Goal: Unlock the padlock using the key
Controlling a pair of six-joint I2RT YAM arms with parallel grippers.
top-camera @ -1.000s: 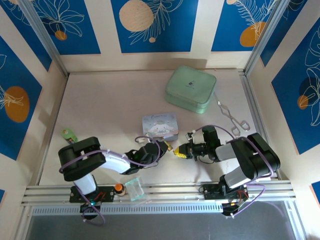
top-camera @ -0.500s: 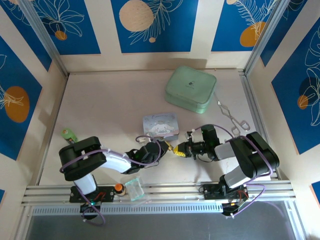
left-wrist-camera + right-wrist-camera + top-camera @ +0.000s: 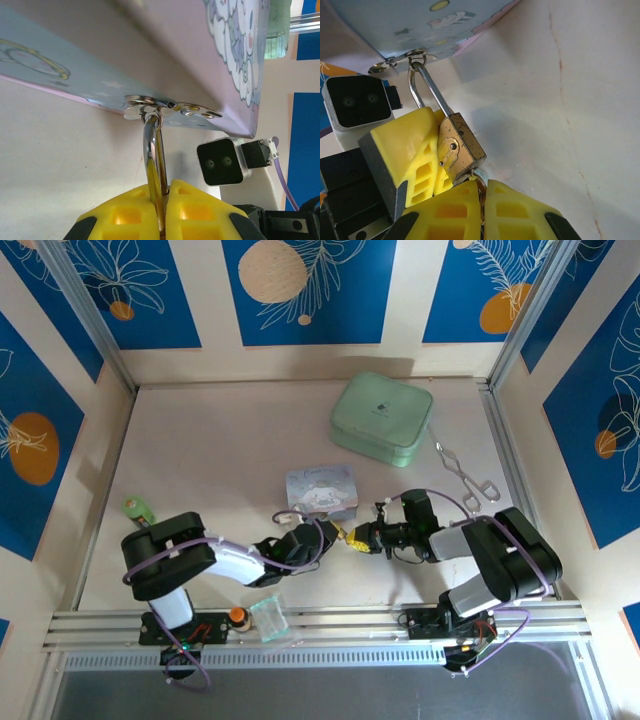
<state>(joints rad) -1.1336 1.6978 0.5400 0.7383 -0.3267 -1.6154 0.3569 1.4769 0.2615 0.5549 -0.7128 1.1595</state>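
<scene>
The brass padlock (image 3: 460, 145) hangs by its silver shackle (image 3: 427, 87) from the metal hasp (image 3: 395, 61) of the cartoon tin (image 3: 320, 490). My left gripper (image 3: 163, 210) is shut on the padlock, and its yellow fingers (image 3: 402, 150) clamp the shackle from the left in the right wrist view. My right gripper (image 3: 481, 197) is shut on the key (image 3: 481, 184), whose thin metal shows between the pads right at the padlock's bottom face. In the top view the two grippers meet at the padlock (image 3: 347, 537), just below the tin's front edge.
A mint green case (image 3: 383, 418) lies at the back right. Long silver tongs (image 3: 462, 476) rest by the right wall. A small green object (image 3: 137, 508) sits at the left, and a clear cup (image 3: 268, 617) stands on the front rail.
My right gripper has barely moved with the key. The left gripper holds the padlock almost still.
</scene>
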